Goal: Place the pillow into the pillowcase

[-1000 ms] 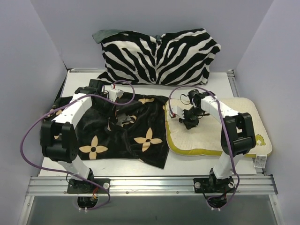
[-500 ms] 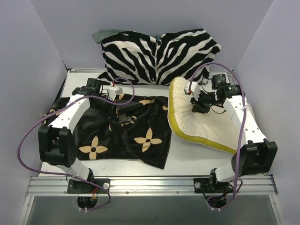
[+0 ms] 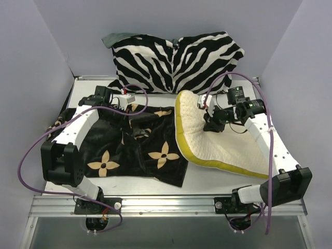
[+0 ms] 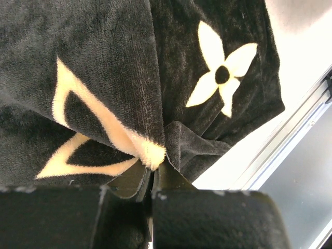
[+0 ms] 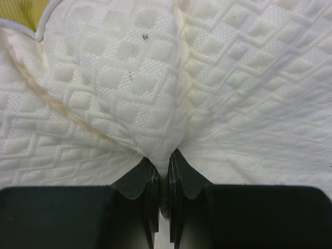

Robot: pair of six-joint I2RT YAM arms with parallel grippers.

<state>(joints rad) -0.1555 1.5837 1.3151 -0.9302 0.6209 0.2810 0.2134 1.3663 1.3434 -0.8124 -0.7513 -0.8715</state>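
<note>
The cream-yellow dimpled pillow is tilted up on the right, its olive-yellow edge band raised and facing the pillowcase. My right gripper is shut on a pinch of its top fabric, seen close in the right wrist view as the pillow bunched into the gripper. The black pillowcase with tan flowers lies flat on the left. My left gripper is shut on a raised fold of it; the left wrist view shows the pillowcase gathered at the gripper.
A large zebra-striped cushion leans against the back wall. The white table is boxed in by pale walls on three sides, with a metal rail along the front edge. Purple cables loop off both arms.
My right arm has lifted the pillow off the table, so its banded edge now stands next to the pillowcase. The left gripper has stayed put, holding the fold.
</note>
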